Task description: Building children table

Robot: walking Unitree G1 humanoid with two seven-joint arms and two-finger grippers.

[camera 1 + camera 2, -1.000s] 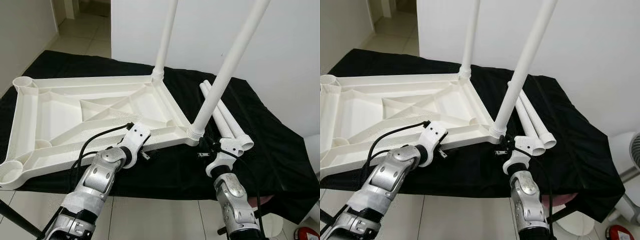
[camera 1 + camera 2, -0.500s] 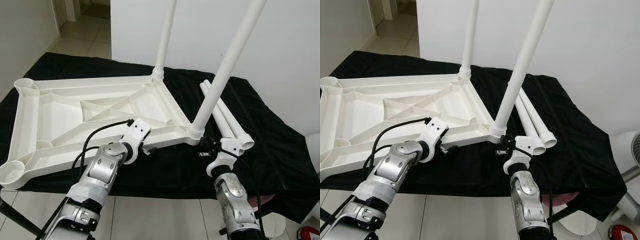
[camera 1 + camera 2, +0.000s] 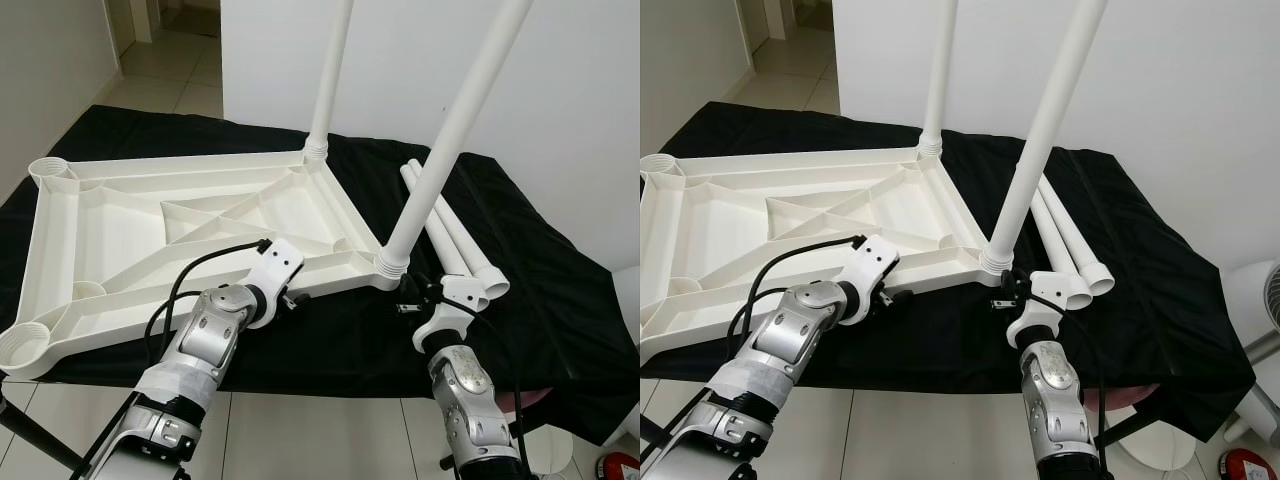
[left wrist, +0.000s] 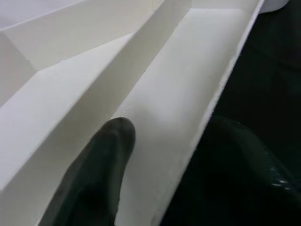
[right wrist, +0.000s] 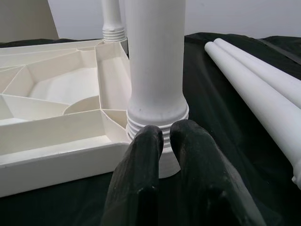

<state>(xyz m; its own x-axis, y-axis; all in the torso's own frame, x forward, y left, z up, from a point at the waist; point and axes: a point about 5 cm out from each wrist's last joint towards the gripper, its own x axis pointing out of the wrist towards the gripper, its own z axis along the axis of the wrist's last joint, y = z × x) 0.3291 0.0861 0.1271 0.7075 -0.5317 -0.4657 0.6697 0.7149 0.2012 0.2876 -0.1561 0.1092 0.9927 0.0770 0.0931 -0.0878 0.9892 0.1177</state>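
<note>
The white plastic tabletop lies upside down on a black cloth. Two white legs stand upright in its right-hand corners, a far leg and a near leg. Two loose legs lie side by side on the cloth to the right. My left gripper is at the tabletop's near rim, open, with one finger inside the rim wall and the other outside it. My right gripper is shut with nothing in it, its tips at the threaded collar of the near leg.
Empty round sockets sit at the tabletop's left corners. The black cloth hangs over the table edge toward me. A white wall rises just behind. A fan and a red object stand on the floor at the right.
My left forearm has swung slightly, its elbow lower, while the gripper stays at the near rim. The right arm has not moved.
</note>
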